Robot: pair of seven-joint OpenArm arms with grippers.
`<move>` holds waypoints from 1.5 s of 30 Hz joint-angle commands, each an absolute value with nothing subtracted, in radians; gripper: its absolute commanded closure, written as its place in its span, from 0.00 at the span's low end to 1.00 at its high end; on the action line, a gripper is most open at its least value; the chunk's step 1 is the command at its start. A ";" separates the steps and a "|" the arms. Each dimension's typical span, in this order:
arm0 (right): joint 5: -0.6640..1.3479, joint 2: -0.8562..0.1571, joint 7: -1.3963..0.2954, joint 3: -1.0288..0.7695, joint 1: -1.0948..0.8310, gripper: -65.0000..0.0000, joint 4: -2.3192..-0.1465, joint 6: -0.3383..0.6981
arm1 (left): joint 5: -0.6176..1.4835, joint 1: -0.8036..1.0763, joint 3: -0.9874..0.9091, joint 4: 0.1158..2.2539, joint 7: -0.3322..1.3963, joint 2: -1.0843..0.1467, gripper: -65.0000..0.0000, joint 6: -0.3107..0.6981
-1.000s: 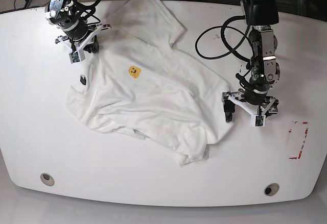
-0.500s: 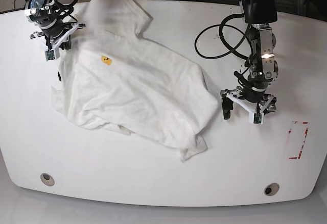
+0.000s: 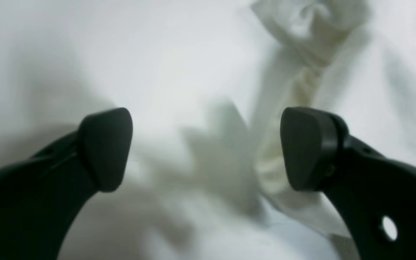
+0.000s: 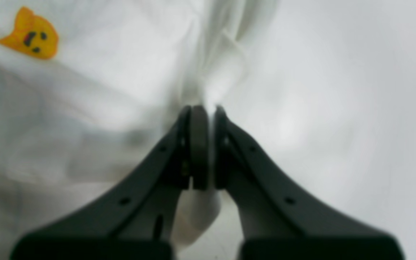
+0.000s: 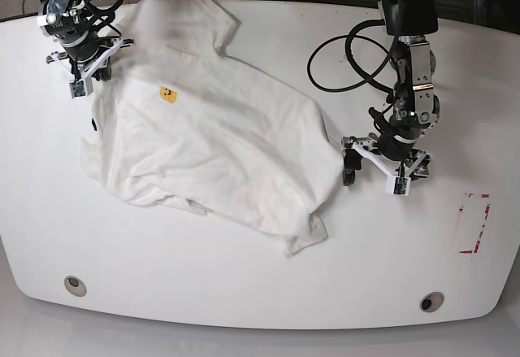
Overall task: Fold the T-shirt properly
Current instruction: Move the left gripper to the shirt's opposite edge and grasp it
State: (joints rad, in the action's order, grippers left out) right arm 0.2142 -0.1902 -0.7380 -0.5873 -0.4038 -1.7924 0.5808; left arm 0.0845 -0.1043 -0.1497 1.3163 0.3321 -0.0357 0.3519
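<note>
The white T-shirt (image 5: 219,145) lies rumpled across the left and middle of the white table (image 5: 244,300), with a small yellow-orange print (image 5: 167,94) near its upper left. At the far left corner, my right gripper (image 5: 81,80) is shut on a bunched fold of the T-shirt (image 4: 85,90); in the right wrist view (image 4: 208,108) cloth is pinched between the closed jaws, beside the print (image 4: 29,34). My left gripper (image 5: 374,174) stands open just right of the shirt's edge. In the left wrist view (image 3: 208,150) a crumpled strip of the T-shirt (image 3: 302,47) runs beside one fingertip (image 3: 309,148), held by nothing.
A black cable (image 5: 349,56) loops in the air beside the left arm. A red-marked rectangle (image 5: 474,223) sits at the right edge. Two round holes (image 5: 75,285) (image 5: 431,302) lie near the front edge.
My right gripper has pulled the shirt toward the far left corner, shifting the whole garment that way. The left arm has edged left, closer to the shirt's edge.
</note>
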 commanded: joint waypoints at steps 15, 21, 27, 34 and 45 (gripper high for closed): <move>0.228 -0.176 -0.720 -0.588 -0.398 1.00 -1.813 0.585 | 0.113 -0.134 -0.077 1.288 0.378 0.010 0.06 0.384; 0.228 -0.176 -0.720 -0.588 -0.395 1.00 -1.813 0.585 | 0.114 -0.134 -0.045 1.257 0.378 0.010 0.07 0.384; 0.228 -0.176 -0.720 -0.588 -0.386 1.00 -1.813 0.585 | 0.114 -0.134 -0.044 1.228 0.377 0.012 0.31 0.384; 0.234 -0.165 -0.720 -0.588 -0.384 1.00 -1.813 0.585 | 0.114 -0.157 -0.041 1.193 0.383 0.012 0.57 0.386; 0.228 -0.142 -0.719 -0.588 -0.374 1.00 -1.814 0.585 | 0.113 -0.156 -0.041 1.173 0.383 0.010 1.00 0.421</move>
State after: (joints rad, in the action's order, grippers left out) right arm 0.2142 -0.1272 -0.7383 -0.5819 -0.3801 -1.7924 0.5812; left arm 0.1253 -0.1493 -0.0437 1.1576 0.3584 0.0105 0.4202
